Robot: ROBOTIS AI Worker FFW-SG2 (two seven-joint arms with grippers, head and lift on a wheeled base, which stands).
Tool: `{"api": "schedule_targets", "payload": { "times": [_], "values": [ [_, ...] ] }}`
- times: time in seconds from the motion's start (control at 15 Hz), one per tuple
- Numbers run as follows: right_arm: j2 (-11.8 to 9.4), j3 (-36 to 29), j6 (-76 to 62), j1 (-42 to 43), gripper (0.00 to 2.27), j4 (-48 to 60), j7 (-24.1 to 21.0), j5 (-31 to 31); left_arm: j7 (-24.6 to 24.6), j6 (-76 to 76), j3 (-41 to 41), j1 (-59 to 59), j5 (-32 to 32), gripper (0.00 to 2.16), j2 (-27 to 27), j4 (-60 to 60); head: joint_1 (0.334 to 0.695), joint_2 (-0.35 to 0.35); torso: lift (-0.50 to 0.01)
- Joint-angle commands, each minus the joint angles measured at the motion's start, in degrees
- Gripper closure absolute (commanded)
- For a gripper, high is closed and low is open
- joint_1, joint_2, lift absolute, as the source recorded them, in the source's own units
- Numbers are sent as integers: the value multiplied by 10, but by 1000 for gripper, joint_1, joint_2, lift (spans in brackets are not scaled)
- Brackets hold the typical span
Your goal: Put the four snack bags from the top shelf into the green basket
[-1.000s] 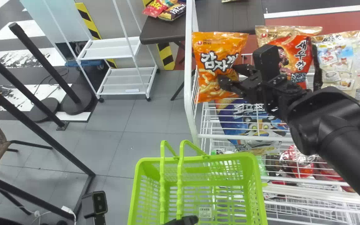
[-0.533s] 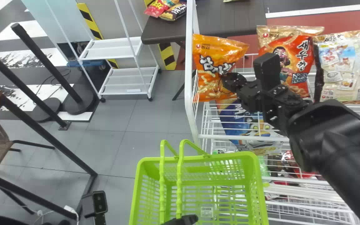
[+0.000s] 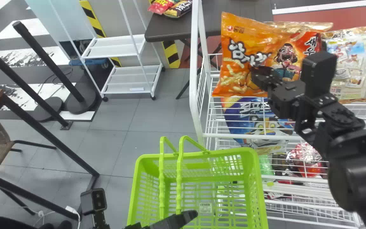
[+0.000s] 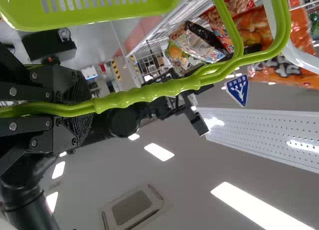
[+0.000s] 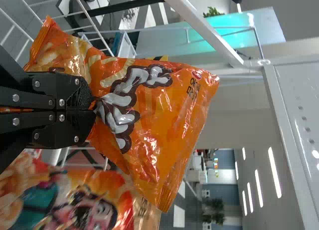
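Head view: early stage, one item gripped, none delivered

In the head view, no snack bag is seen inside the green slatted plastic basket (image 3: 235,152), set at six o'clock; through its open top, only a white label (image 3: 205,208) can be made out on the latticed floor. The shiny orange snack bag (image 3: 241,41) is held at one o'clock from it, over the white wire top shelf (image 3: 214,135), pinched near its lower edge by the jaws of the black right gripper (image 5: 93,109). All four are therefore judged still to be delivered.

On that shelf, the red-and-gold bag (image 3: 310,44) is partly covered by the orange one; the cream, picture-printed bag (image 3: 357,60) is placed at three o'clock. What may be the fourth, a yellow-and-green bag (image 4: 177,55), is glimpsed beside it in the left wrist view. A blue tiger-printed bag (image 3: 253,117) is seen through the wires, apparently a tier lower. The knobbly green handles (image 4: 149,93) are clamped together by the left gripper (image 4: 85,108).
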State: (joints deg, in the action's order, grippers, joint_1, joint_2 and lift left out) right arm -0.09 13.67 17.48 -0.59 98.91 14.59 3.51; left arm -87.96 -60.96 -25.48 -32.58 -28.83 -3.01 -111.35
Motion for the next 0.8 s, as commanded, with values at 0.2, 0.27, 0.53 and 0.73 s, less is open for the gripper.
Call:
{"api": "schedule_targets", "payload": {
  "times": [0.2,0.27,0.53,0.73],
  "values": [
    [1,-29,143,-181,2250,248,1,18,6,-2,6,25,4,2148,-1,7,695,189,0],
    [1,-29,146,-210,2250,283,1,29,7,-2,9,28,5,2148,-1,10,695,185,0],
    [-8,-30,278,-286,2250,375,2,91,11,-4,13,35,11,2148,0,15,695,201,0],
    [-11,-13,387,-298,2250,389,3,102,11,-5,13,36,14,2148,1,16,695,251,0]
  ]
}}
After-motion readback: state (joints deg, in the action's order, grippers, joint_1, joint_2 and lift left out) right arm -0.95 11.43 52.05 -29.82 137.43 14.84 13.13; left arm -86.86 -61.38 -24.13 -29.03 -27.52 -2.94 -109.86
